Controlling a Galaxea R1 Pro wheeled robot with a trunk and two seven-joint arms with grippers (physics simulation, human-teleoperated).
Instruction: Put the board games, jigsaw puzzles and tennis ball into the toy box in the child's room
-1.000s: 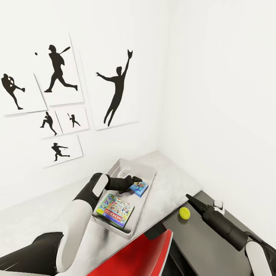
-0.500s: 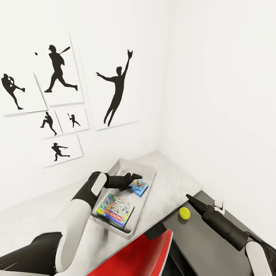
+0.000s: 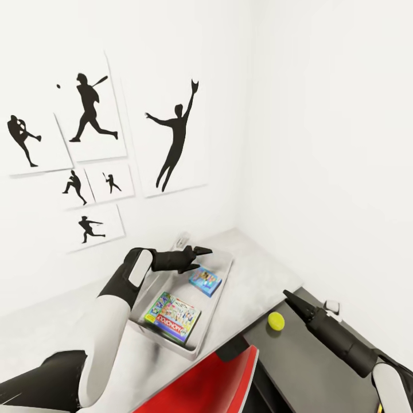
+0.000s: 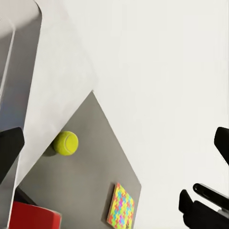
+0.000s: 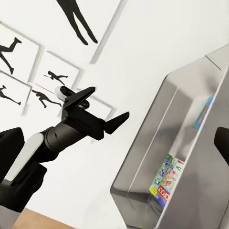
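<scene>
**Spotter:** List it.

**Operator:** Item one, red chair back (image 3: pixel 212 381), at my base. Item two, right end effector (image 3: pixel 288 296), over the dark lower counter section (image 3: pixel 298 367); the fingers read as one point, so I cannot tell whether they are apart. Item three, tennis ball (image 3: pixel 276 321), on that dark section by the edge of the pale counter (image 3: pixel 252 281), well clear of the right tip. Item four, one jigsaw puzzle (image 4: pixel 121 208), flat on the dark section, nearer me than the ball in the left wrist view. Item five, toy box (image 3: pixel 225 259), holding the Monopoly box (image 3: pixel 172 317) at its near end and the small blue game (image 3: pixel 205 280) mid-tray. Item six, left end effector (image 3: pixel 195 252), fingers spread, nothing between them, above the tray's far end. Last, silhouette posters (image 3: pixel 172 137).

**Spotter:** Risks?

**Operator:** I judge the ball the worry: a glancing touch from the right tip could roll it off the counter.
</scene>
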